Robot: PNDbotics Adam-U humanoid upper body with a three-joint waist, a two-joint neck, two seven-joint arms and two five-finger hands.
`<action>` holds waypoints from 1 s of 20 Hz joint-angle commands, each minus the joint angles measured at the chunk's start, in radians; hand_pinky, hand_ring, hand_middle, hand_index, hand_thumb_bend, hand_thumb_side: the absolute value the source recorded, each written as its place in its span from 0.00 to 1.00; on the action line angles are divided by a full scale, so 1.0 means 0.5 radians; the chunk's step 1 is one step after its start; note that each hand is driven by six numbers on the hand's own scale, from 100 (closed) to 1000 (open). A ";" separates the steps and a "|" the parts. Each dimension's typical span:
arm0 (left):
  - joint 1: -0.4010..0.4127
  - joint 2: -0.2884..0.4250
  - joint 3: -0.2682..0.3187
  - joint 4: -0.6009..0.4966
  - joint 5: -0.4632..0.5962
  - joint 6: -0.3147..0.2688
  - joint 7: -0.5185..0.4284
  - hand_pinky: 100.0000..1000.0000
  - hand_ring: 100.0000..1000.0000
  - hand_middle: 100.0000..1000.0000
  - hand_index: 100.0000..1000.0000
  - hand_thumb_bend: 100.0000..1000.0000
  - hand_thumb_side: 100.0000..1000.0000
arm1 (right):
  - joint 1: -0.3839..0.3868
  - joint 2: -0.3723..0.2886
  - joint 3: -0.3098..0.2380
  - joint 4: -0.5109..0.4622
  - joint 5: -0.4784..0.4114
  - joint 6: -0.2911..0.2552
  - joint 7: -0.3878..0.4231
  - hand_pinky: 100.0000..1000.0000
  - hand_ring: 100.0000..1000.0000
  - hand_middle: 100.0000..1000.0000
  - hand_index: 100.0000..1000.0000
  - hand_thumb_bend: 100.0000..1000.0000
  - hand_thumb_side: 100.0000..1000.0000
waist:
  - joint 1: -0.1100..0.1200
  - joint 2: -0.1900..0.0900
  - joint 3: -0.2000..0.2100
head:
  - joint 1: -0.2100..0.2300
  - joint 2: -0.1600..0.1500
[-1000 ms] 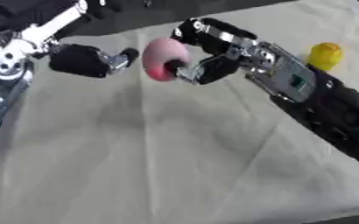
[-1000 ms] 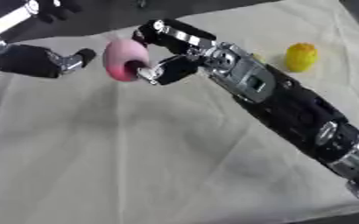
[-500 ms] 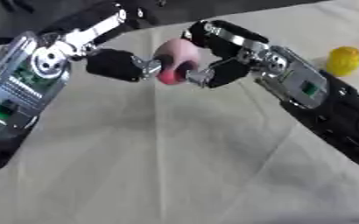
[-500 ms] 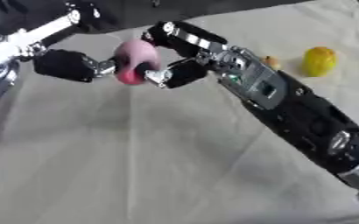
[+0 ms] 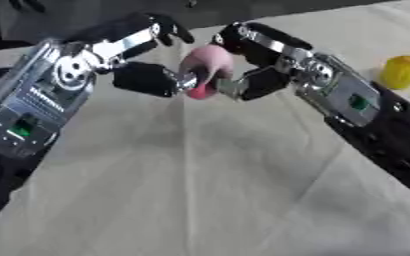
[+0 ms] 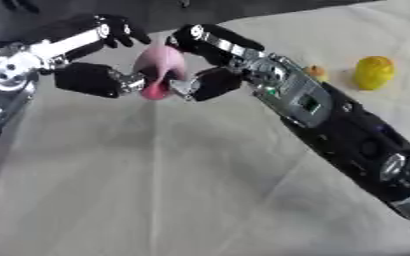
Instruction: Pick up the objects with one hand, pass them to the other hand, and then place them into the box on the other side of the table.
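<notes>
A pink rounded object (image 5: 207,65) hangs above the cloth-covered table (image 5: 200,190) at the upper middle. My right hand (image 5: 259,75) comes in from the right and is shut on it, fingers curled over its top and thumb beneath. My left hand (image 5: 143,75) reaches in from the left. Its thumb tip touches the pink object's left side, and its fingers (image 5: 156,29) stretch out above without closing round it. A yellow rounded object (image 6: 373,72) lies on the cloth at the far right.
A small orange thing (image 6: 315,72) shows just behind my right forearm, next to the yellow object. The cream cloth is wrinkled and runs to a dark far edge (image 5: 331,5) at the top. No box is in view.
My left hand has moved right and met the pink object, which the right hand still holds. Both hands and the object appear about as large and as high in the view as before.
</notes>
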 commanded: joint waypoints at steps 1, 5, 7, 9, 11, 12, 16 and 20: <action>-0.042 0.001 0.010 -0.010 0.008 0.001 -0.040 0.86 0.85 0.85 0.83 0.30 0.54 | -0.036 -0.018 -0.021 -0.053 0.008 -0.010 -0.007 0.90 0.45 0.25 0.46 0.00 0.07 | -0.009 0.001 0.000 | -0.005 -0.004; -0.039 -0.002 0.010 -0.018 0.065 0.010 -0.082 0.82 0.80 0.75 0.71 0.14 0.37 | -0.034 -0.021 -0.019 -0.056 0.015 -0.015 -0.006 0.90 0.45 0.27 0.46 0.00 0.07 | -0.007 0.002 -0.001 | -0.018 -0.004; -0.038 -0.003 0.010 -0.024 0.098 0.013 -0.104 0.80 0.75 0.66 0.66 0.04 0.26 | -0.033 -0.022 -0.020 -0.056 0.016 -0.017 -0.006 0.90 0.46 0.27 0.46 0.00 0.07 | -0.008 0.002 -0.001 | -0.020 -0.004; -0.037 -0.003 0.014 -0.029 0.138 0.022 -0.114 0.78 0.72 0.63 0.63 0.00 0.21 | -0.031 -0.023 -0.020 -0.057 0.019 -0.020 -0.006 0.90 0.46 0.28 0.46 0.00 0.07 | -0.009 0.002 0.000 | -0.023 -0.004; -0.037 -0.004 0.018 -0.032 0.175 0.039 -0.101 0.77 0.70 0.59 0.59 0.00 0.19 | -0.029 -0.024 -0.018 -0.059 0.025 -0.023 -0.002 0.90 0.46 0.28 0.47 0.00 0.07 | -0.010 0.003 0.000 | -0.024 -0.004; -0.036 -0.006 0.021 -0.034 0.202 0.047 -0.086 0.76 0.68 0.56 0.56 0.00 0.17 | -0.028 -0.024 -0.018 -0.059 0.028 -0.024 0.001 0.90 0.46 0.28 0.47 0.00 0.07 | -0.011 0.003 0.000 | -0.027 -0.004; -0.034 -0.010 0.024 -0.043 0.333 0.066 0.006 0.74 0.65 0.51 0.48 0.00 0.22 | -0.026 -0.021 -0.017 -0.057 0.038 -0.024 0.011 0.90 0.46 0.28 0.47 0.00 0.07 | -0.012 0.006 0.000 | -0.036 -0.004; -0.032 -0.009 0.020 -0.041 0.411 0.075 0.105 0.72 0.61 0.46 0.43 0.00 0.17 | -0.023 -0.020 -0.016 -0.056 0.057 -0.024 0.018 0.89 0.46 0.30 0.48 0.00 0.02 | -0.012 0.007 -0.003 | -0.036 -0.004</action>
